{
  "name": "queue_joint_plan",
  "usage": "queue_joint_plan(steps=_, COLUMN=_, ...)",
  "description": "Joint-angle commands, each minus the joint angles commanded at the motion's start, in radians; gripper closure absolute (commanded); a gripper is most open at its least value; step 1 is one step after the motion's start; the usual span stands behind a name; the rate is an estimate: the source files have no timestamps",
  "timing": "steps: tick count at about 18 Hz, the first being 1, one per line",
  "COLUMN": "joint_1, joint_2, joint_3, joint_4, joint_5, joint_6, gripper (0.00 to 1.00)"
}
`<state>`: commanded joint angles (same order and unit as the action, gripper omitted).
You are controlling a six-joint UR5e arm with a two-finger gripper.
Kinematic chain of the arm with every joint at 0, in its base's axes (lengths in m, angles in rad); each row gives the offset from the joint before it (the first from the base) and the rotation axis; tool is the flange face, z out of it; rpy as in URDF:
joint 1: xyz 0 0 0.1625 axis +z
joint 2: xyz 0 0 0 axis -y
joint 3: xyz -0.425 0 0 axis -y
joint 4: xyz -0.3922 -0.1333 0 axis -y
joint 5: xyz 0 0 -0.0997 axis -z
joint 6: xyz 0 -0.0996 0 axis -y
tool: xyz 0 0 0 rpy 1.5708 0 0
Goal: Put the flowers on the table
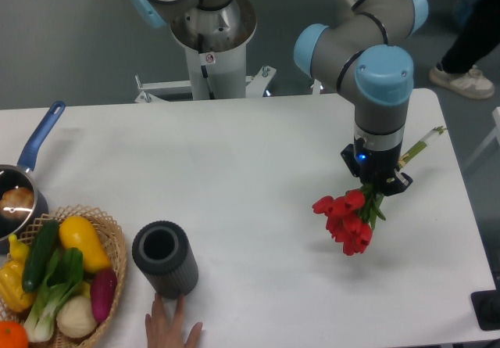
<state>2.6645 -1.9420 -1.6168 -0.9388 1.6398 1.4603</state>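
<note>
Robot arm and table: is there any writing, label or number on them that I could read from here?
Sticker on the robot base column: a small round red-and-white sign, too small and blurred to read.
Gripper above the red flowers: a small blue light, no text.
Black ribbed vase, basket, pan and table: no readable text.

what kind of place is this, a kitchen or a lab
Probably a robot lab: an industrial arm on a pedestal at a plain white table, with toy-like vegetables in a basket and red flowers.
</note>
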Motion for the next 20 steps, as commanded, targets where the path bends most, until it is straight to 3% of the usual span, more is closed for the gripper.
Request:
queue_joint_plan(steps=11, joint_1=-0.005, joint_2=-0.029, joint_3=-0.040, joint_4=-0.009, joint_5=-0.037, joint_6=-0.015, gripper=0.85)
queue_joint_plan(steps=14, joint_1=-0.020, joint_2=-0.055, joint_3=-0.040, joint_4=0.000, joint_5=-0.043, joint_6=-0.066, gripper=0.81)
queue_joint_plan(steps=17, joint_1=-0.020, joint_2=-0.063, joint_3=-0.040, joint_4=0.000, joint_5=-0.101, joint_6=-0.116, gripper=0.60)
queue_joint_plan(steps=19, joint_1=-0.014, joint_2=-0.061, joint_3=-0.040, joint_4=0.002, joint_5=-0.133, joint_6=-0.118, gripper=0.40)
queue_joint_plan(steps=20, joint_1=-0.012, joint_2=-0.061, joint_3=-0.040, joint_4=0.003, joint_5=-0.135, joint_6=-0.118, gripper=0.06)
